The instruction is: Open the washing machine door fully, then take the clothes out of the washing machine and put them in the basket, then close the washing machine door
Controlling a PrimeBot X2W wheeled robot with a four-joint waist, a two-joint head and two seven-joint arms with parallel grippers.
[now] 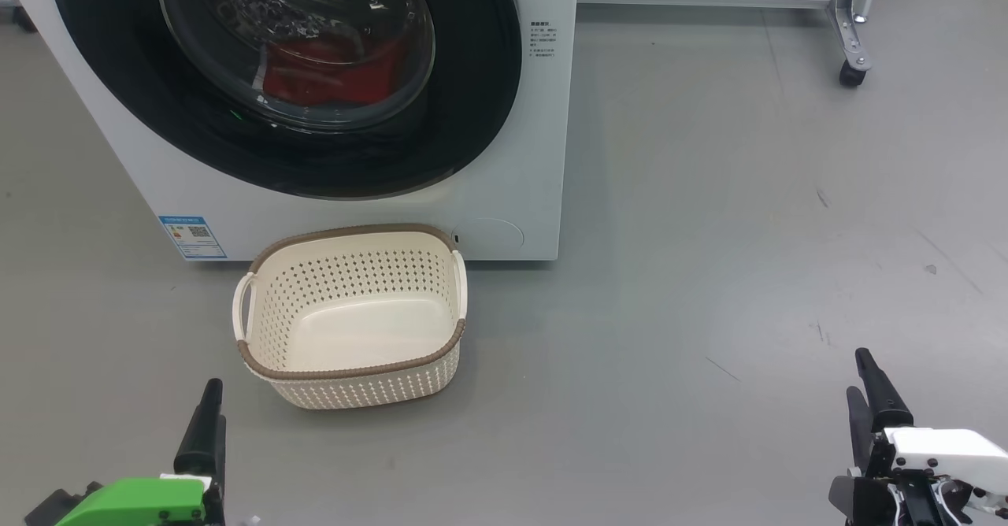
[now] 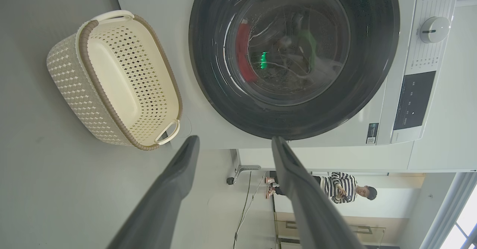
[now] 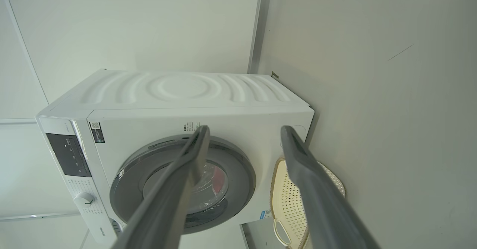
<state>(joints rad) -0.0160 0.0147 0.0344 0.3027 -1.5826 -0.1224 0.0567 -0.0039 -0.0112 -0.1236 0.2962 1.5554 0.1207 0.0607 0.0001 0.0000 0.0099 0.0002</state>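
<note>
The left tool (image 2: 234, 141) and right tool (image 3: 245, 129) are hanging spread, empty; the glossy black-rimmed round door (image 1: 472, 116) is shut, with the cream perforated basket (image 1: 354, 370) below.

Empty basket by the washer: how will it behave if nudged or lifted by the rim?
Probably light: the basket is perforated plastic and holds nothing. Likely to slide rather than tip on the smooth grey floor, since it sits low and wide. Walls look fairly stiff, though a one-sided rim lift may tilt it.
</note>
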